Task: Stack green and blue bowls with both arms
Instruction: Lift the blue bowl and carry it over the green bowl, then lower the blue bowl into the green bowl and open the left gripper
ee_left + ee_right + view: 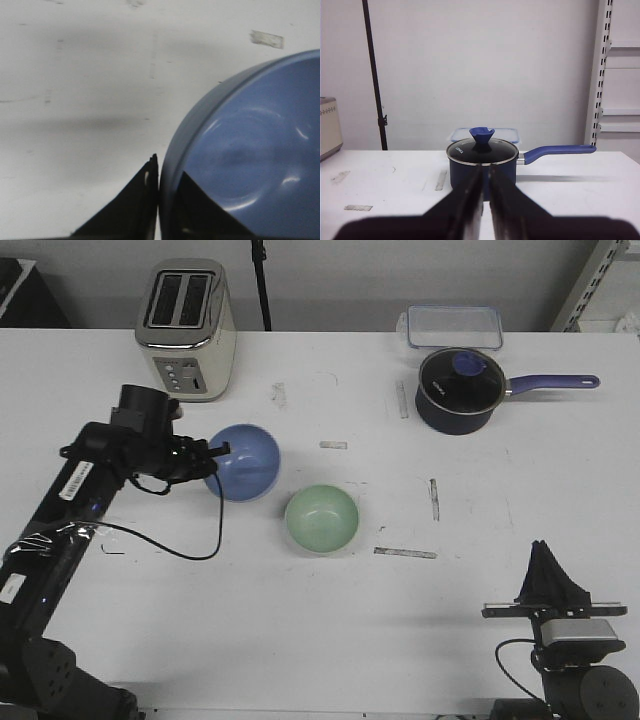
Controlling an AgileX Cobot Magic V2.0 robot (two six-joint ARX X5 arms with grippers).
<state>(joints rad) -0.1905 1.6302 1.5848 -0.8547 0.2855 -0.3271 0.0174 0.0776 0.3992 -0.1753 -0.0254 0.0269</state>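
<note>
The periwinkle blue bowl (245,462) is held up above the white table, left of centre. The mint green bowl (321,518) sits just to its front right, apart from it. My left gripper (215,452) is shut on the blue bowl's left rim. In the left wrist view, one finger (142,200) is outside the wall and the other is inside the blue bowl (250,150), with my left gripper (167,167) on the rim. My right gripper (540,548) is shut and empty at the table's front right corner, far from both bowls. In the right wrist view, my right gripper (485,167) points at the saucepan.
A toaster (186,328) stands at the back left. A dark navy saucepan (457,390) with a lid and purple handle stands at the back right, also seen in the right wrist view (505,172). A clear lidded container (453,326) lies behind it. Tape marks dot the table.
</note>
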